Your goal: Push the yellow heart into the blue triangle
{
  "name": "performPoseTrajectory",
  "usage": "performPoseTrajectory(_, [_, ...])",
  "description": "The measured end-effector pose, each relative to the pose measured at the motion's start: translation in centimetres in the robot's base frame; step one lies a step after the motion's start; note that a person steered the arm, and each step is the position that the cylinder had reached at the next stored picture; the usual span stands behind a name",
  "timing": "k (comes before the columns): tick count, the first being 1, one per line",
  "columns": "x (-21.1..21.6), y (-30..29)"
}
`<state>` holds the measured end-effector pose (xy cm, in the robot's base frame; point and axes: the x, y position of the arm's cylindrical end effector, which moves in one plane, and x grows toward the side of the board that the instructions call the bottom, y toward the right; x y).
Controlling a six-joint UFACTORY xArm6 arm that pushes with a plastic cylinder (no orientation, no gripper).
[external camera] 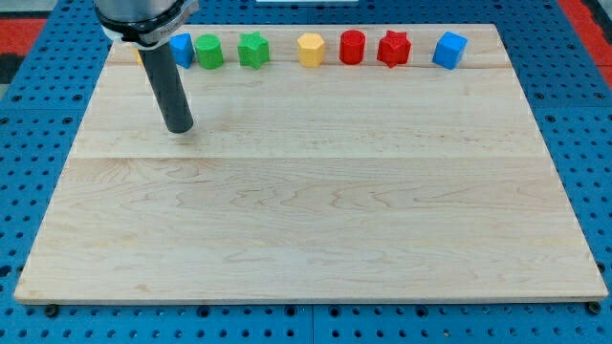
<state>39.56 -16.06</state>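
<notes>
Since the arm ends in a plain dark rod with no claw, there is nothing to spread or pinch, and the tip (179, 128) does all the work. It rests on bare wood near the view's top left, just below the row of blocks and touching none.

At the far left of that row a yellow sliver (141, 55) peeks out from behind the rod. I take it for the yellow heart, though its shape is hidden. Just right of the rod sits a blue block (183, 48), likely the blue triangle, so the two seem close already.

Further right stand a green cylinder (209, 52), a green star (253, 50), a yellow block (310, 49) that looks many-sided rather than heart-shaped, a red cylinder (353, 47), a red star (393, 48) and a blue cube (449, 50).

To do this well, I would swing the tip round to the yellow piece's left side and push squarely rightward through its middle. It should go slowly, so the piece neither spins off nor drives the blue block into the green cylinder.
</notes>
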Motion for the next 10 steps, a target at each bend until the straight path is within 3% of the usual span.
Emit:
performPoseTrajectory(3, [0.6,-0.2])
performPoseTrajectory(5, [-7.8,-13.3])
performPoseTrajectory(6, [-9.1,-14.4])
performPoseTrajectory(8, [-15.9,-10.4])
performPoseTrajectory(10, [-15.6,-3.5])
